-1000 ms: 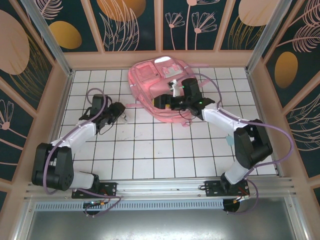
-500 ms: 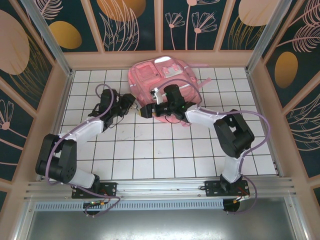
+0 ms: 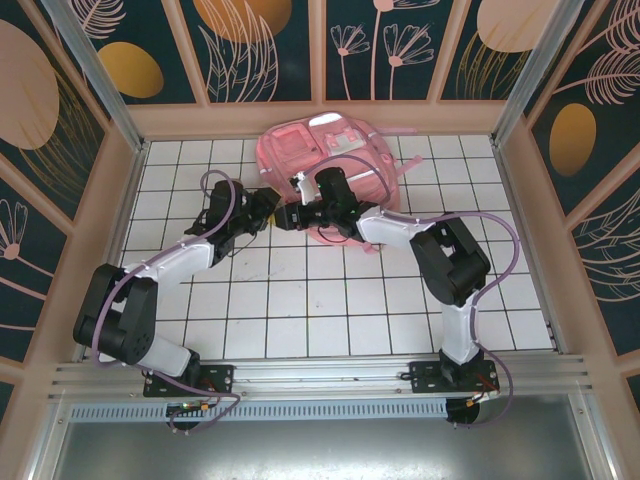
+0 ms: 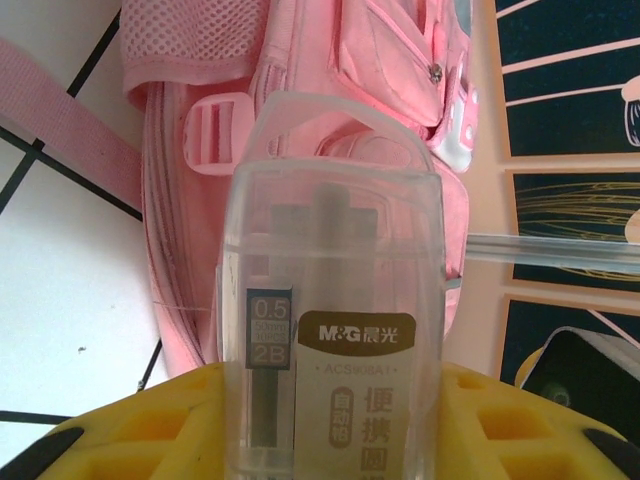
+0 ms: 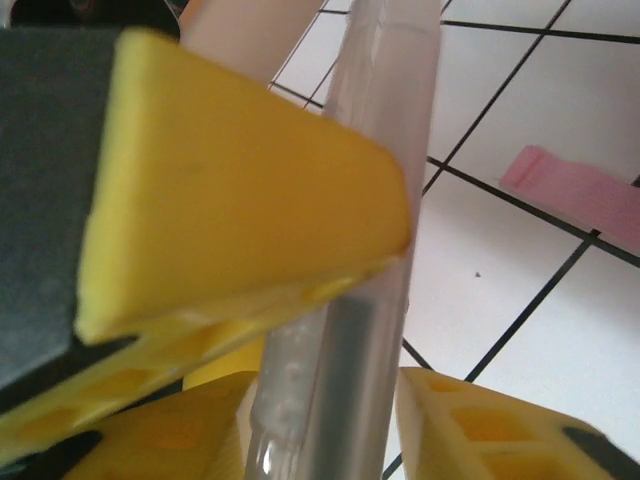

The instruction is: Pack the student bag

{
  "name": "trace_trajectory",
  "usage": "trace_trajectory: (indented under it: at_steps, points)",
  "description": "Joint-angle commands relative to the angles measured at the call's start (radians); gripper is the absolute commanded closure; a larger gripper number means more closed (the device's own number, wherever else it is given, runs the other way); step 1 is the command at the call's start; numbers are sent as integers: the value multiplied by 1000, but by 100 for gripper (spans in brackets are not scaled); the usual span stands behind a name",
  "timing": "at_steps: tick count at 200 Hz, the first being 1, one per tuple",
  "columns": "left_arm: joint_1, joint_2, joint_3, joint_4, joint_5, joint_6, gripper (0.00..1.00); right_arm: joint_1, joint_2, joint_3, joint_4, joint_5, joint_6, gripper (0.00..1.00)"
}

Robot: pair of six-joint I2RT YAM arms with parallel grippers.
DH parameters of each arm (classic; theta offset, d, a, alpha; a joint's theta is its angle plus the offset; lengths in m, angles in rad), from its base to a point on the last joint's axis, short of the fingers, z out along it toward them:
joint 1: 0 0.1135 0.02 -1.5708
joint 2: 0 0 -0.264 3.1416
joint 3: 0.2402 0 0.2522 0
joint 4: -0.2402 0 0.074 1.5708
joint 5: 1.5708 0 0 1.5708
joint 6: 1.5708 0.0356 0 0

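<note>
1. The bench point(image 3: 300, 300), a white tiled grid, carries everything.
2. The student bag point(image 3: 335, 160) lies flat at the far middle of the bench, front pockets up and straps trailing off its near edge. It's soft pink fabric, so my guess is it'll sag and fold if you lift it by one spot. It looks light but floppy, and the silver strips are probably slick. I'd grab a strap, the top loop or the stiff seam by the zipper, not the loose panel. To get anything inside, somebody has to hold the mouth open.
3. The left pincer point(image 3: 265, 207) and right pincer point(image 3: 288, 216) are nose to nose just off the bag's near-left edge. A second ago they were well apart, with the right one out over the bag and the left back on open tiles. Since then the right elbow has folded inward and the left arm has reached forward. The bag itself hasn't budged, as far as I can see.
4. The lead case point(image 4: 335, 330) is a small clear plastic box of 2B refills. The left pincer is clamped on it. In the right wrist view the right fingers are still closing around it, so it isn't gripped from that end yet. It's hard and smooth, so it could slip mid-handover.
</note>
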Motion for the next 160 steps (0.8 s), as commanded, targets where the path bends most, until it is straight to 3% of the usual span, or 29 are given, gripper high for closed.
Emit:
trace_trajectory:
  at_steps: [1,11,20,23,59,89,128,160]
  points:
    - [-13,7,-5,59,25,-22,51,1,-3,27,21,39,-18,71]
    - [-13,7,1,48,26,-17,31,0,-13,21,17,40,-21,74]
    - [-14,2,15,21,14,3,4,-4,-24,14,12,40,-22,78]
    - [-13,0,21,6,7,13,2,-7,-29,12,12,39,-22,79]
    - [-13,-43,160,-213,-146,263,1,-70,-113,-86,8,24,11,80]
    - [-28,-6,272,-250,-115,470,1,-167,-262,-210,1,1,47,81]
    - [-144,205,540,-422,-179,752,4,-361,-434,-301,-78,22,63,86]
    - [-190,431,780,-557,-235,932,7,-499,-539,-329,-154,49,70,86]
